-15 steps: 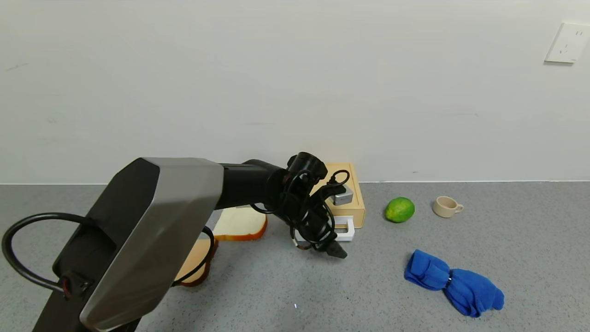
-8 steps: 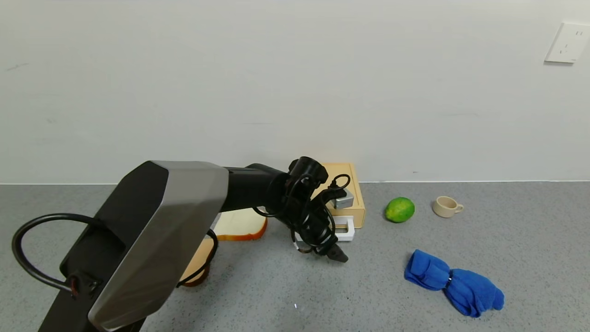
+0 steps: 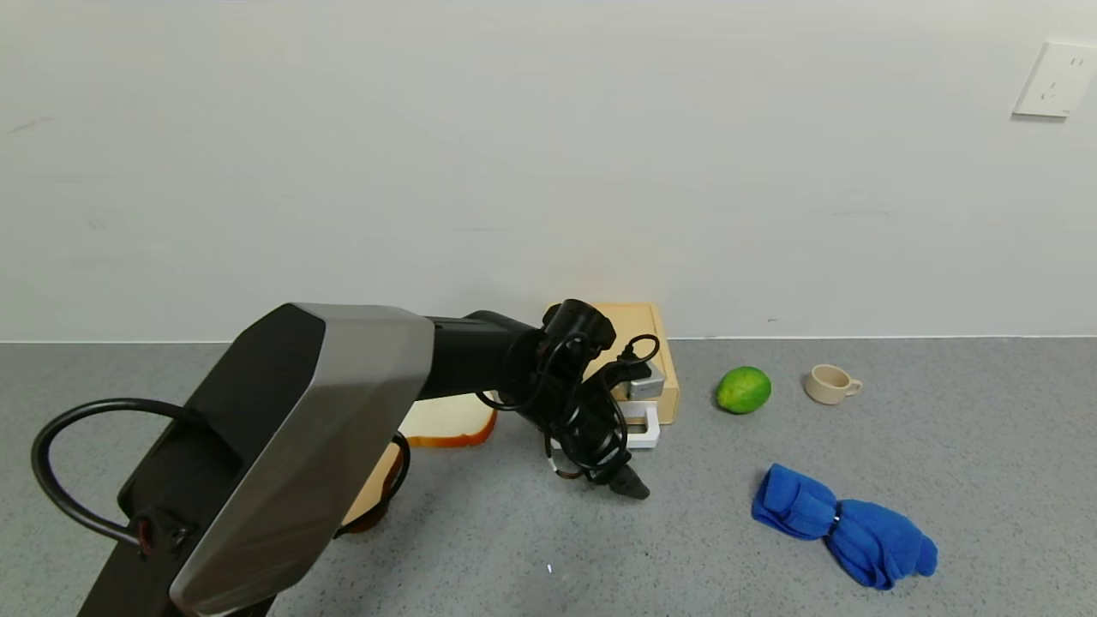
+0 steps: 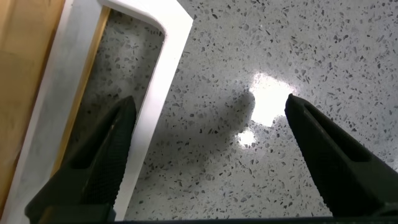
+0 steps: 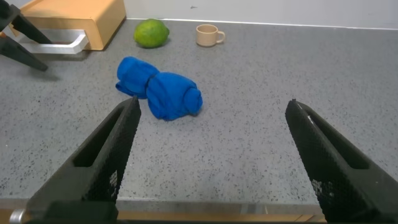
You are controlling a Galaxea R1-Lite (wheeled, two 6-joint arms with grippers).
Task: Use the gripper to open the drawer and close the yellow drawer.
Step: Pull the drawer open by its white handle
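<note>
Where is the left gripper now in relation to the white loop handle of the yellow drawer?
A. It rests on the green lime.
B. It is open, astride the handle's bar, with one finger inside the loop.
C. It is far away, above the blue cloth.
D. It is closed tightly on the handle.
B: the left wrist view shows the left gripper open astride the handle's bar, one finger inside the loop, and the white loop handle is not gripped.

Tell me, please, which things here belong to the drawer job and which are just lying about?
For the job:
- drawer, with its white handle
- left gripper, open, one finger inside the handle loop, the other outside

Lying about:
- lime
- cup
- blue cloth
- bread slices
- right gripper, open, idle above the table
</note>
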